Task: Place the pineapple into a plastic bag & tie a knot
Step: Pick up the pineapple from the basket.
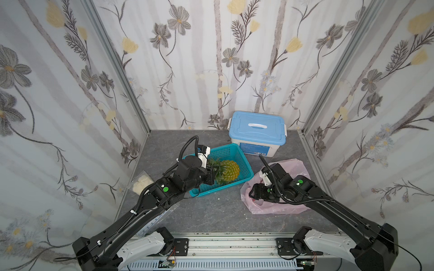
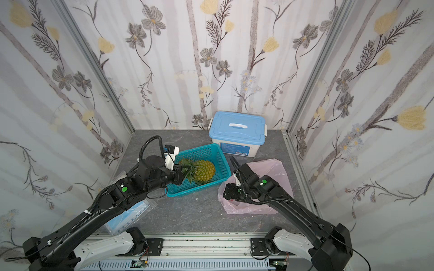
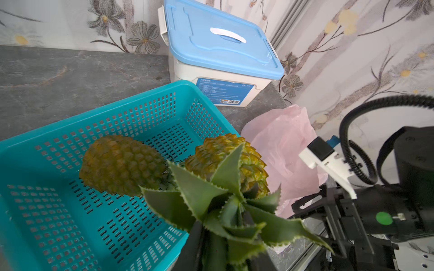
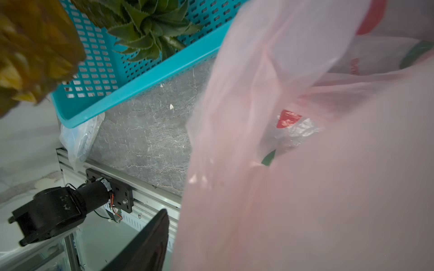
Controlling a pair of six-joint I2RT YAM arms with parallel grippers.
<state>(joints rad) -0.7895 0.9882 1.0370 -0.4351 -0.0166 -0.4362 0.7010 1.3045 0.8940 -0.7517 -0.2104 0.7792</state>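
Clamped on the pineapple point(image 3: 225, 159) crown, left gripper point(image 3: 225, 255) should swing low to the plastic bag point(image 1: 293, 169) mid-right; right gripper point(image 1: 253, 194) jaws unclear.

The plastic bag point(image 4: 305, 187), blurred in the right wrist view, hides most of the right gripper's point(image 1: 253, 192) fingers.
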